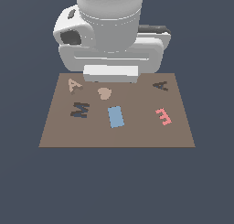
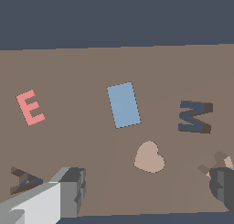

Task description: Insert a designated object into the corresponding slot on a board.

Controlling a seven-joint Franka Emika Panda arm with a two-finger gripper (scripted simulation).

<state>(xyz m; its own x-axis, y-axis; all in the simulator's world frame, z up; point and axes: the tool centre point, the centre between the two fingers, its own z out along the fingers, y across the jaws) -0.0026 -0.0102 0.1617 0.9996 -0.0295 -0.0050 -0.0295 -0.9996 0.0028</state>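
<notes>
Above the far edge of the board [image 1: 116, 134] hung the gripper [image 2: 146, 191], its jaws spread wide with nothing between them; the wrist view showed one finger [image 2: 68, 191] and the other finger [image 2: 224, 189] well apart. Taking the blue rectangle [image 1: 115, 116] as landmark, the tan letter A [image 1: 74, 85] lay on the board beyond it toward the exterior view's left, the A-shaped slot [image 1: 161, 86] beyond it toward the right. The tan heart [image 1: 104, 93] sat just beyond the rectangle, nearest the gripper. I judged the chief risk to be closing on the heart, since it sat between the fingers while the A lay at one finger's edge. Another risk was confusing the dark M recess [image 1: 79, 109] with the slot.
</notes>
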